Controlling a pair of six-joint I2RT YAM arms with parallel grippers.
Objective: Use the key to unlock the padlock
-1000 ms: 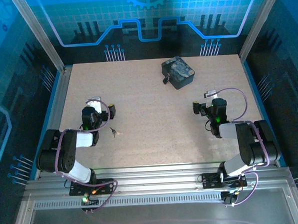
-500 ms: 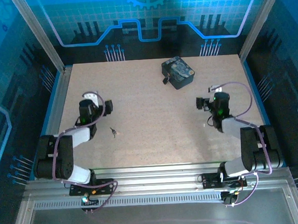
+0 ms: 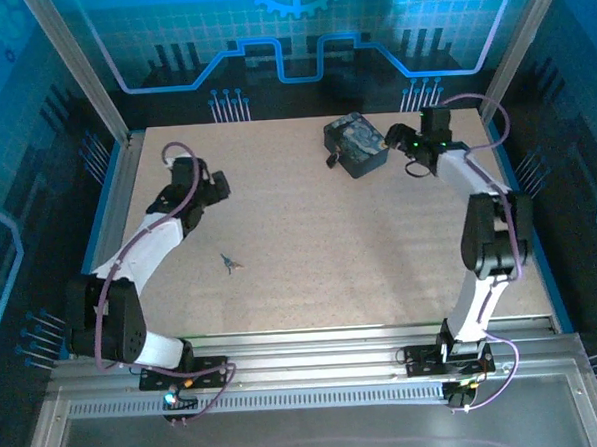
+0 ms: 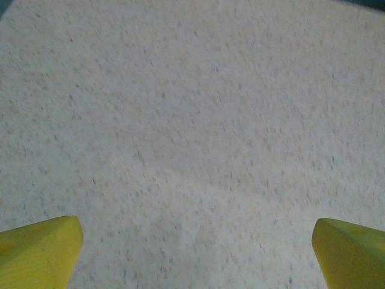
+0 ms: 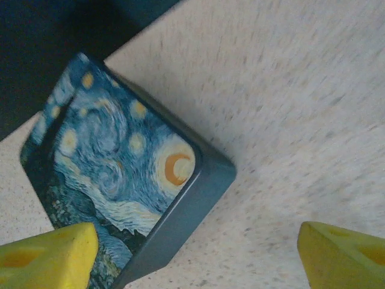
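Where the two arms reached out over it, the table (image 3: 309, 233) showed pale and speckled. The left arm (image 3: 144, 242) stretched toward the far left, the right arm (image 3: 477, 189) toward the far right. A box (image 3: 356, 145) lay flat at the far edge, right of the middle, with its swirled blue-and-yellow face up. The right gripper (image 3: 402, 138) hung just beside it with its jaws spread and grasped nothing. In the wrist view one yellow fingertip (image 5: 48, 256) overlapped the painted face and the other stood over bare table; whether it touched I could not tell. The left gripper (image 4: 197, 244) was released wide over bare table. The key (image 3: 230, 264) lay alone, left of the middle, well apart from both grippers and the padlock.
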